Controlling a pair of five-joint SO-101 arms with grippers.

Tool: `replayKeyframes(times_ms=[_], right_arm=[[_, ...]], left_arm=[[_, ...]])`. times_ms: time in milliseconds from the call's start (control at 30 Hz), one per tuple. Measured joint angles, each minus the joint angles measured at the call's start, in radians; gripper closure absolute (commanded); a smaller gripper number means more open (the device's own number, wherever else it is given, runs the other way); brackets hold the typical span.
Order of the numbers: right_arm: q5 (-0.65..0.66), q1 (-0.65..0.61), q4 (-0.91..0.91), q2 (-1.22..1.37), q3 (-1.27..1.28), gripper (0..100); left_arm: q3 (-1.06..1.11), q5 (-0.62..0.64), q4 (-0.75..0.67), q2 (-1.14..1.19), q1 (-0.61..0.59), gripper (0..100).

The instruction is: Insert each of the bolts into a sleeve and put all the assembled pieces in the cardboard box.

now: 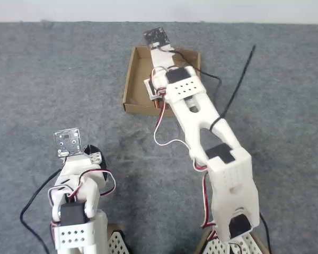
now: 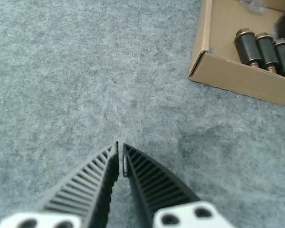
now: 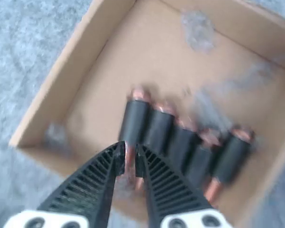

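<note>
The cardboard box [image 1: 131,79] stands at the far middle of the table. My right gripper [image 3: 128,149] is inside it, shut narrowly on the copper bolt end of an assembled piece [image 3: 134,118]. That piece lies at the end of a row of several black sleeves with copper bolts [image 3: 190,147] on the box floor. The right arm [image 1: 188,98] hides the row from above. My left gripper [image 2: 120,145] is shut and holds nothing, low over the carpet at the near left [image 1: 93,156]. From there the box [image 2: 237,78] and three pieces [image 2: 263,47] show ahead.
Grey carpet [image 1: 53,79] covers the whole table. Cables [image 1: 238,84] trail from the right arm past the box's right side. Tufts of grey fluff [image 3: 197,28] lie in the box's far corner. Both arm bases [image 1: 116,241] stand at the near edge.
</note>
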Motion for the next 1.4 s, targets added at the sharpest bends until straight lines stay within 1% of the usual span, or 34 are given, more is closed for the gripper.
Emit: replayKeyframes(times_ms=[333,500,567,667,800,1067,1200,1400], right_arm=[[0.000,0.011,0.431,-0.293,0.000,99.3],[0.000,0.003,0.608,-0.460,-0.002,99.3],[0.000,0.006,0.641,-0.526,0.002,99.3],[0.000,0.048,0.649,-0.655,0.081,99.3],[0.000,0.104,0.621,-0.833,0.299,99.3],[0.000,0.238,0.433,-1.237,0.783,99.3],[0.000,0.264,0.353,-1.458,1.010,99.3],[0.000,0.265,0.331,-1.803,1.243,99.3]], left_arm=[[0.000,0.000,0.000,0.000,0.000,99],[0.000,0.000,0.000,0.000,0.000,99],[0.000,0.000,0.000,0.000,0.000,99],[0.000,0.000,0.000,0.000,0.000,99],[0.000,0.000,0.000,0.000,0.000,99],[0.000,0.000,0.000,0.000,0.000,99],[0.000,0.000,0.000,0.000,0.000,99],[0.000,0.000,0.000,0.000,0.000,99]])
